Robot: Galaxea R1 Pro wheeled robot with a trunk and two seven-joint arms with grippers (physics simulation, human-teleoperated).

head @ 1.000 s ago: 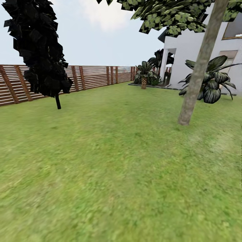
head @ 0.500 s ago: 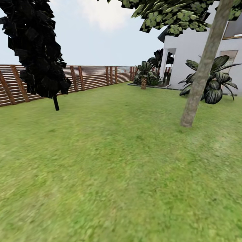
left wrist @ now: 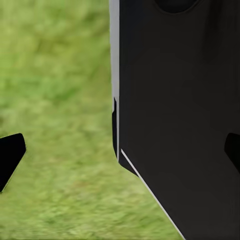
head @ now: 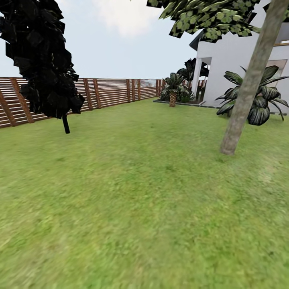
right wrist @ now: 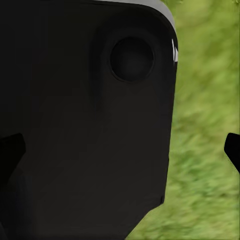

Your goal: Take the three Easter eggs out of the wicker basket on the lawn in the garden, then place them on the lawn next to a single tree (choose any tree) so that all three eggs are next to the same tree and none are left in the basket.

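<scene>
In the left wrist view, the left gripper (left wrist: 120, 155) shows two dark fingertips (left wrist: 10, 155) at opposite edges of the picture, spread wide with nothing between them, so it is released. Between the tips and the grass stands a large black panel of the robot's body (left wrist: 180, 115) with a thin pale edge. Blurred green lawn (left wrist: 60, 100) lies beyond it.

In the right wrist view, the right gripper (right wrist: 122, 150) likewise has its dark fingertips (right wrist: 232, 147) far apart at the picture's two sides, released and grasping nothing. A rounded black housing (right wrist: 75, 125) with a circular recess sits close before the camera, and lawn (right wrist: 205, 125) shows beside it.

In the head view, the lawn (head: 132, 200) spreads wide. A tall, mottled-grey tree trunk (head: 249, 88) leans up from the grass at the right, its leafy crown (head: 208, 16) overhead. A dark, black-leaved tree (head: 40, 60) on a thin stem stands at the left, well apart from the trunk. A brown slatted wooden fence (head: 108, 92) runs behind it along the far edge of the grass. At the far right is a white house (head: 233, 56), with a broad-leaved shrub (head: 261, 100) behind the trunk and a short brown-trunked palm (head: 173, 90) near the fence's end. The eggs and the basket are nowhere on the stretch of grass seen here.
</scene>
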